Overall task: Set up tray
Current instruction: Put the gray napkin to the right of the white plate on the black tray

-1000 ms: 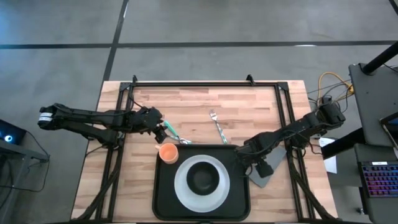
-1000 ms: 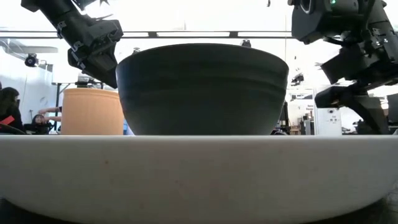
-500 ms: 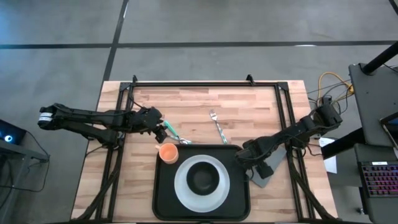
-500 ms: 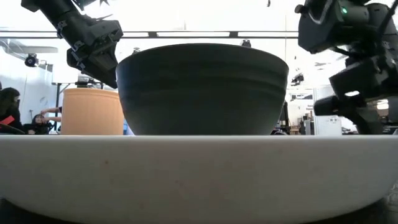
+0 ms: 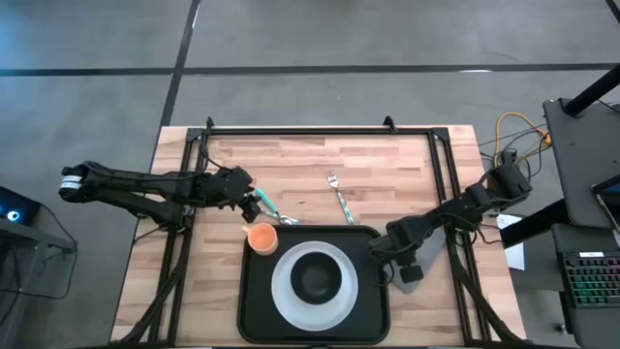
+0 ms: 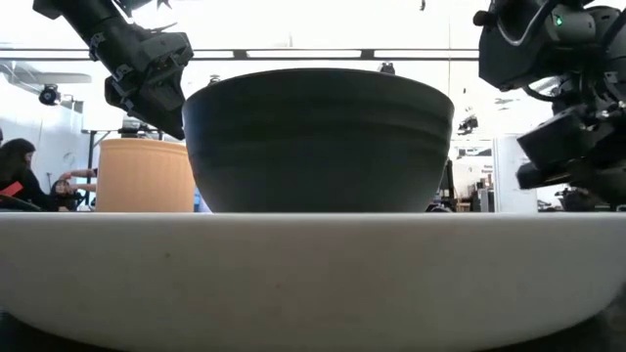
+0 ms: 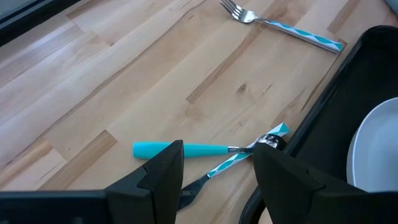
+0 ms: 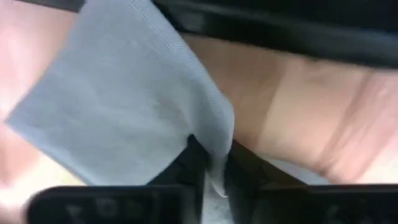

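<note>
I see the right arm stretched low from the table's right edge toward the centre, its gripper (image 5: 395, 260) down at the right rim of the black tray (image 5: 254, 302). In its wrist view the two fingers (image 8: 198, 163) are closed tight on a fold of the grey napkin (image 8: 118, 106), which lies on the wood just right of the tray.

The left arm reaches in from the left, its gripper (image 5: 254, 204) hovering over the table just beyond the tray's far-left corner. Its jaws stand apart and hold nothing. Beneath them lie a teal-handled utensil (image 7: 180, 149) and a patterned utensil (image 7: 239, 158), crossed and touching beside the tray's edge.

The tray sits at the near centre of the table, carrying a white plate (image 5: 286, 291) with a dark bowl (image 5: 316, 278) on it and an orange cup (image 5: 262, 237) at its far-left corner. A fork (image 5: 339, 197) lies on the wood beyond the tray.
</note>
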Available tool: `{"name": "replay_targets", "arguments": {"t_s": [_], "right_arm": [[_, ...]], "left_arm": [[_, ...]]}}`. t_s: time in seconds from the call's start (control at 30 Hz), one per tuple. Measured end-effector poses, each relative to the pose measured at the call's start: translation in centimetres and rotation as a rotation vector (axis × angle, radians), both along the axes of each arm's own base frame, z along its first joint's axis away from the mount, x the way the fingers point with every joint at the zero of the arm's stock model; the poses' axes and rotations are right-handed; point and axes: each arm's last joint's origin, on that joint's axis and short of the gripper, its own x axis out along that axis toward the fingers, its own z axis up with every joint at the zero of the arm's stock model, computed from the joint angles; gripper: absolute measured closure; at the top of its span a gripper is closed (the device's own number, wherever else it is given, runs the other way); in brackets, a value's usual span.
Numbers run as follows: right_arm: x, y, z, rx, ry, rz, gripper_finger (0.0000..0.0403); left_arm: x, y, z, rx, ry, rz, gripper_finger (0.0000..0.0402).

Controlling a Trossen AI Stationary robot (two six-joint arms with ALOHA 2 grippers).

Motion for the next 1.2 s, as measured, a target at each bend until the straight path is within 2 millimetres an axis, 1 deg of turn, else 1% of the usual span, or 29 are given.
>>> {"name": "replay_targets", "arguments": {"t_s": [0.03,0.1,0.3,0.4,0.5,0.57,0.67,0.73,0.87,0.93,1.1,1.2], "right_arm": [[0.0,0.1,0.2,0.013,0.006,-0.019,0.0381],[0.1,0.3,1.0,0.031,-0.014,-0.045,0.0387],[0.9,1.3,4.9,0.053,-0.139,-0.01,0.0389],[1.6,2.1,6.8,0.04,-0.212,0.077,0.039],[3.1,2.9,7.5,0.027,-0.27,0.212,0.039],[4.3,3.3,7.3,0.018,-0.277,0.311,0.039],[6.1,4.1,6.2,0.005,-0.271,0.461,0.039],[6.9,4.5,5.5,0.007,-0.271,0.511,0.039],[7.7,5.0,5.0,0.037,-0.292,0.501,0.039],[8.1,5.5,4.4,0.063,-0.285,0.509,0.039],[9.7,8.1,2.4,0.144,-0.249,0.548,0.039],[10.3,9.8,1.1,0.138,-0.206,0.563,0.039]], "left_arm": [[0.0,0.0,0.0,0.0,0.0,0.0,0.0228],[0.0,0.0,0.0,0.0,0.0,0.0,0.0228],[0.0,0.0,0.0,0.0,0.001,0.0,0.0228],[0.0,0.0,-0.1,0.0,0.002,0.0,0.0228],[0.0,0.0,-0.1,0.0,0.003,-0.001,0.0228],[0.0,0.0,-0.1,0.0,0.002,-0.001,0.0228],[-0.1,0.0,-0.2,-0.001,0.007,-0.001,0.0228],[-0.1,0.0,-0.2,-0.001,0.007,-0.001,0.0228],[-0.1,0.0,-0.3,-0.001,0.009,-0.001,0.0228],[-0.1,0.0,-0.3,0.001,0.011,-0.005,0.0228],[-0.1,0.0,-0.3,0.019,0.026,-0.036,0.0228],[-0.1,-0.1,-0.3,0.004,0.03,-0.062,0.0228]]}}
